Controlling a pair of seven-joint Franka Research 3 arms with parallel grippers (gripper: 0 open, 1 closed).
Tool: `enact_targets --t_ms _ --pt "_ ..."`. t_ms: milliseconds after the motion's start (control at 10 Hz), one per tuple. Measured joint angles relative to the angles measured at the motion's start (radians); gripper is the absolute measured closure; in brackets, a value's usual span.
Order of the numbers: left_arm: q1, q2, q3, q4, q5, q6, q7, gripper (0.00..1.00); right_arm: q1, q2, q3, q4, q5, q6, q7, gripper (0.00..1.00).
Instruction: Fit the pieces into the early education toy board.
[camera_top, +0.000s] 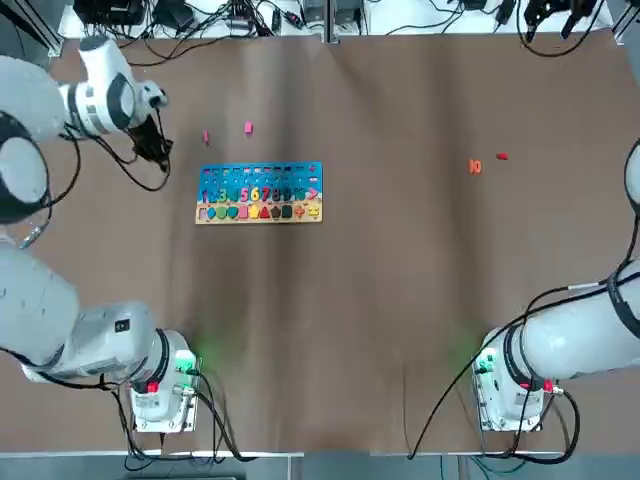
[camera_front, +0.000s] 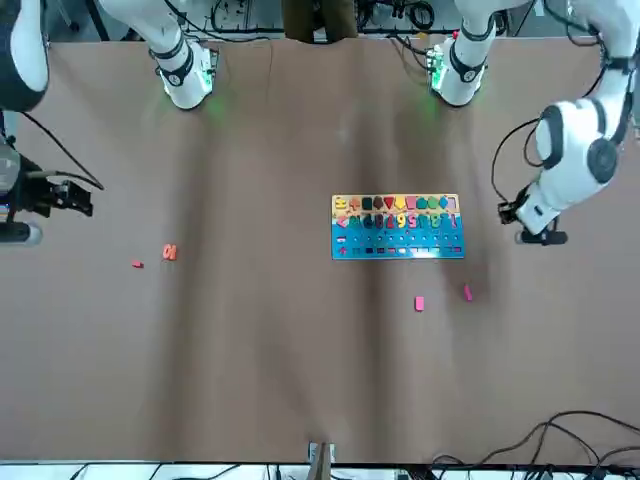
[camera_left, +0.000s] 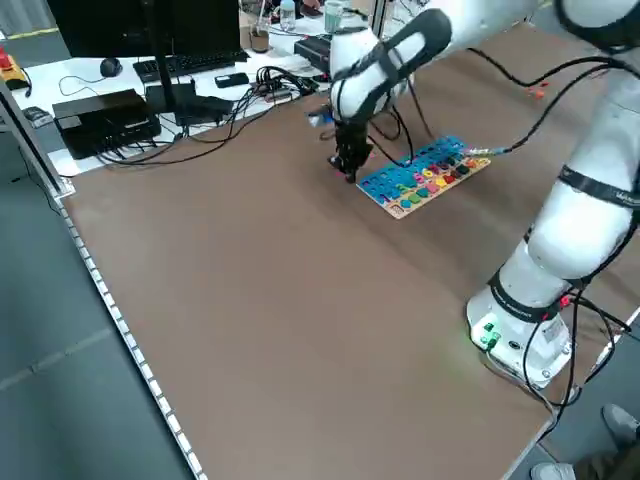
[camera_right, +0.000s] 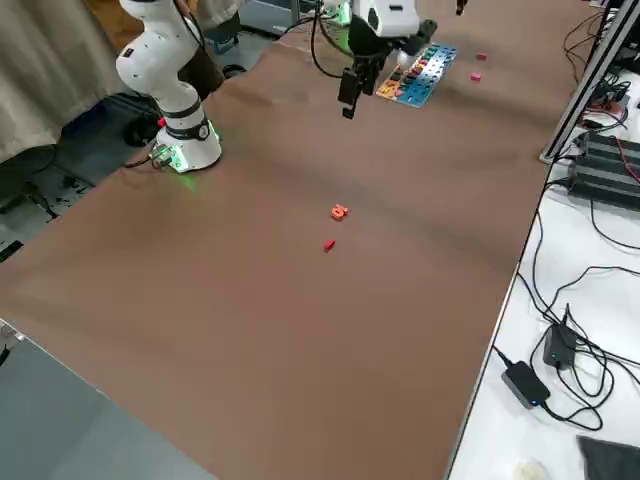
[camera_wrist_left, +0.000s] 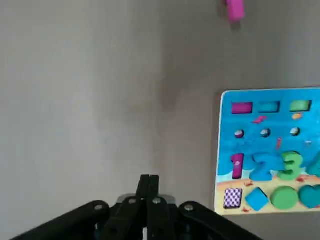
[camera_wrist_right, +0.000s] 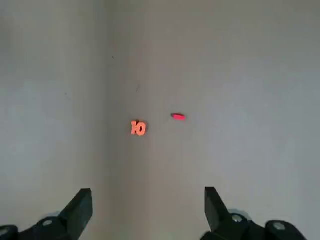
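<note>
The toy board (camera_top: 260, 192) lies flat at the table's centre left, blue on top with coloured numbers and shapes. Two pink pieces (camera_top: 206, 137) (camera_top: 248, 127) lie just beyond its far edge. Two orange-red pieces, a "10" (camera_top: 475, 167) and a small red bit (camera_top: 502, 156), lie far to the right. My left gripper (camera_top: 155, 150) hangs to the left of the board and the pink pieces, shut with nothing between its fingers (camera_wrist_left: 149, 186). My right gripper (camera_wrist_right: 148, 212) stands open, high over the table near the orange "10" (camera_wrist_right: 138, 128) and the red bit (camera_wrist_right: 178, 117).
Cables, boxes and a monitor crowd the strip beyond the table's far edge (camera_left: 120, 110). The arm bases (camera_top: 165, 385) (camera_top: 510, 385) stand at the near edge. Brown cloth (camera_top: 380, 290) covers the table between them.
</note>
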Motion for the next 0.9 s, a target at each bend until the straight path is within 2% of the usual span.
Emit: enact_targets --t_ms 300,500,900 --pt "-0.011 0.109 -0.049 -0.032 0.0 0.157 -0.05 0.99 0.0 0.007 0.002 -0.063 0.0 0.057 0.0 0.01" --pt "-0.036 0.142 -0.051 -0.046 0.0 0.195 -0.098 0.99 0.002 0.007 0.006 -0.081 0.0 0.065 0.0 0.01" --pt "-0.084 0.148 -0.055 -0.052 0.0 0.204 -0.177 0.99 0.005 0.007 0.011 -0.082 0.0 0.081 0.001 0.01"
